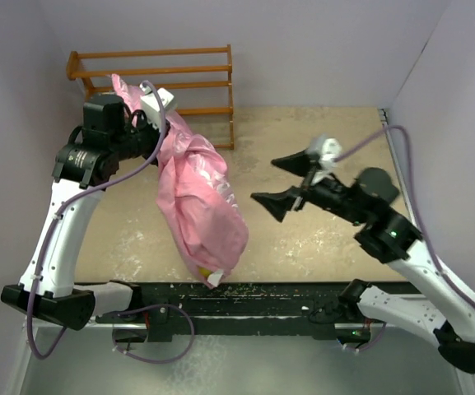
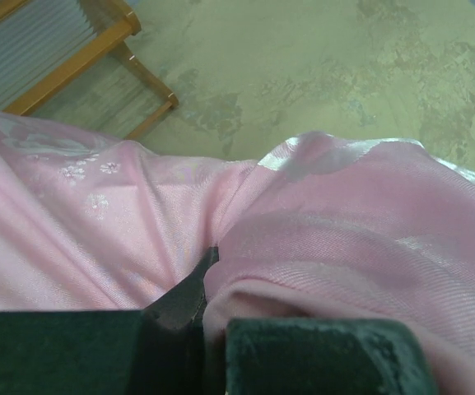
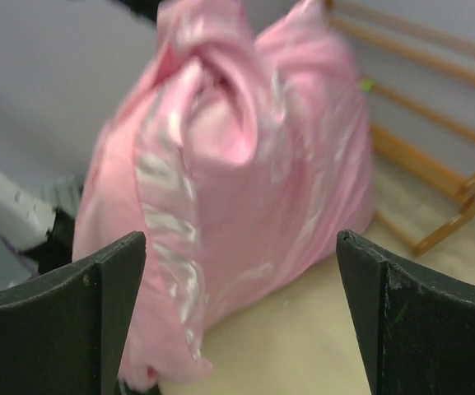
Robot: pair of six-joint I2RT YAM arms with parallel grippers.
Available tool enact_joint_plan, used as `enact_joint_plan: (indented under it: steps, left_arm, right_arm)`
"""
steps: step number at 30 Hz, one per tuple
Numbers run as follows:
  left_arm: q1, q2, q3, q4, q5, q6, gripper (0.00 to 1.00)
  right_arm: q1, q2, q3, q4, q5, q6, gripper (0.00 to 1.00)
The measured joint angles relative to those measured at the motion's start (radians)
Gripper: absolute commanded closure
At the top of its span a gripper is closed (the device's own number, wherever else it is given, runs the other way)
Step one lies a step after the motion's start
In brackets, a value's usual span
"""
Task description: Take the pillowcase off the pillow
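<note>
The pink pillowcase (image 1: 200, 197) hangs as a full, bulging bundle from my left gripper (image 1: 161, 125), its lower end resting near the table's front edge. A small cream and yellow bit of the pillow (image 1: 208, 274) peeks out at that lower end; the rest is hidden inside. In the left wrist view my left gripper (image 2: 208, 276) is shut on a fold of the pillowcase (image 2: 344, 222). My right gripper (image 1: 263, 179) is open and empty, a short way to the right of the bundle. In the right wrist view its jaws (image 3: 239, 240) stand wide apart, facing the pillowcase (image 3: 237, 164).
A low wooden rack (image 1: 163, 70) stands at the back left against the wall, just behind the bundle; it shows in the left wrist view (image 2: 81, 58) and right wrist view (image 3: 435, 164). Purple walls close the left, back and right sides. The beige tabletop (image 1: 319, 239) lies to the right.
</note>
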State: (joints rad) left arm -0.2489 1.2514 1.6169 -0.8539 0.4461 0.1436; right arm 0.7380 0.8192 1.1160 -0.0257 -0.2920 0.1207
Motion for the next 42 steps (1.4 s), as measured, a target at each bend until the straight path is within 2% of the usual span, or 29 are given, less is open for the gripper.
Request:
enact_joint_plan:
  steps: [5, 10, 16, 17, 18, 21, 23, 27, 28, 29, 30, 31, 32, 35, 36, 42]
  left_arm:
    - [0.000, 0.026, 0.044, -0.023, 0.004, -0.018, 1.00]
    - [0.000, 0.029, 0.060, -0.051, 0.001, -0.021, 1.00]
    - [0.000, 0.035, 0.085, -0.062, -0.024, -0.028, 1.00]
    - [0.000, 0.037, 0.090, -0.062, -0.025, -0.029, 1.00]
    - [0.000, 0.039, 0.093, -0.063, -0.026, -0.031, 1.00]
    - [0.000, 0.045, 0.106, -0.069, -0.026, -0.039, 1.00]
    - [0.000, 0.046, 0.113, -0.083, -0.023, -0.046, 1.00]
    - [0.001, 0.044, 0.113, -0.084, -0.023, -0.046, 1.00]
    - [0.002, 0.039, 0.106, -0.077, -0.023, -0.045, 0.96]
    - [0.003, 0.029, 0.094, -0.068, -0.023, -0.042, 0.87]
    - [0.005, 0.013, 0.072, -0.055, -0.023, -0.035, 0.76]
    - [0.005, -0.001, 0.056, -0.048, -0.023, -0.026, 0.49]
    - [0.006, -0.020, 0.033, -0.039, -0.021, -0.016, 0.35]
    - [0.006, -0.062, -0.008, -0.041, 0.000, 0.018, 0.07]
    - [0.007, -0.069, -0.009, -0.050, 0.016, 0.032, 0.01]
    - [0.007, -0.134, -0.008, -0.087, 0.187, 0.133, 0.00]
  right_arm:
    - [0.156, 0.121, -0.102, 0.000, 0.023, -0.004, 0.00]
    - [0.342, 0.163, -0.134, 0.032, 0.117, -0.037, 0.01]
    - [0.402, 0.138, -0.167, 0.107, 0.228, -0.071, 0.13]
    - [0.402, 0.138, -0.167, 0.113, 0.246, -0.076, 0.19]
    - [0.402, 0.137, -0.167, 0.115, 0.267, -0.083, 0.29]
    - [0.402, 0.150, -0.165, 0.113, 0.338, -0.100, 0.76]
    - [0.402, 0.161, -0.163, 0.106, 0.390, -0.110, 0.99]
    - [0.394, 0.146, -0.133, 0.077, 0.460, -0.109, 1.00]
    - [0.386, 0.138, -0.117, 0.068, 0.470, -0.109, 1.00]
    - [0.374, 0.130, -0.095, 0.060, 0.478, -0.109, 1.00]
    - [0.355, 0.124, -0.067, 0.051, 0.482, -0.109, 1.00]
    - [0.333, 0.118, -0.015, 0.039, 0.478, -0.105, 1.00]
    - [0.308, 0.116, -0.007, 0.039, 0.478, -0.105, 1.00]
    - [0.240, 0.123, 0.070, 0.024, 0.426, -0.082, 1.00]
    - [0.228, 0.134, 0.100, 0.019, 0.413, -0.073, 1.00]
    - [0.203, 0.309, 0.330, -0.017, 0.359, 0.003, 1.00]
